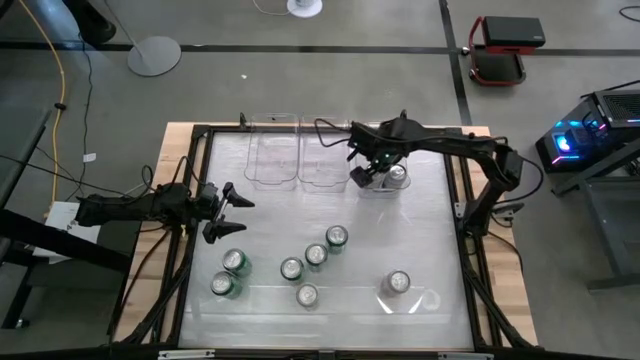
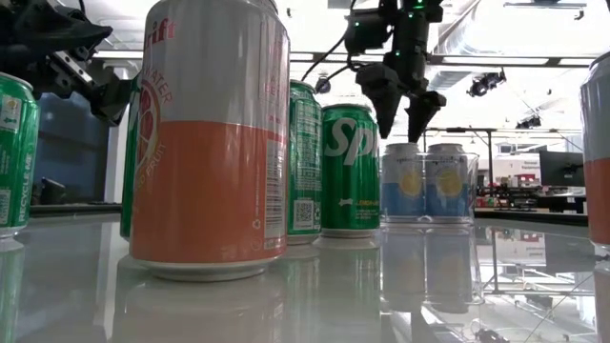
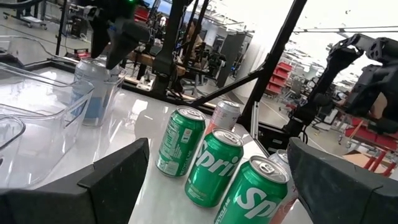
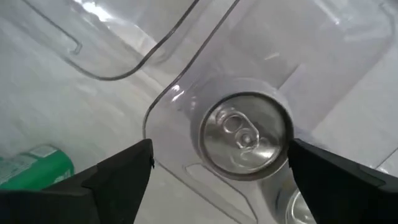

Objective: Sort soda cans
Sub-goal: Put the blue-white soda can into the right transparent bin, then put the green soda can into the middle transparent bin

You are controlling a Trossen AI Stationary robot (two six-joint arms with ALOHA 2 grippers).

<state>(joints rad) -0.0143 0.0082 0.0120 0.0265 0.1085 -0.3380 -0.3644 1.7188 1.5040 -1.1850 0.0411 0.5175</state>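
Fingers (image 1: 362, 178) of the right gripper (image 1: 368, 172) hang spread apart over a clear plastic bin (image 1: 383, 186) at the far side of the glossy white tabletop (image 1: 420, 230), seen from above; two silver-topped cans (image 1: 397, 176) stand inside that bin. The right arm (image 1: 450, 145) reaches in from the right edge, elbow bent. The left gripper (image 1: 226, 211), fingers splayed wide, waits above the tabletop's left side, near a loose cluster of green soda cans (image 1: 315, 254) and one silver-sided can (image 1: 398, 284) set apart at the near right.

At tabletop height, an orange-and-silver can (image 2: 210, 143) fills the foreground, smooth and cylindrical, with green cans (image 2: 350, 171) behind it. Farther back, two pale blue cans (image 2: 426, 183) sit side by side in the bin beneath the right gripper's open dark fingers.

From the left wrist, three green cans (image 3: 214, 167) stand clustered between that gripper's parted fingers.

From the right wrist, a shiny can top (image 4: 247, 135) with its pull tab sits in the bin's rounded corner, centred between the spread fingers.
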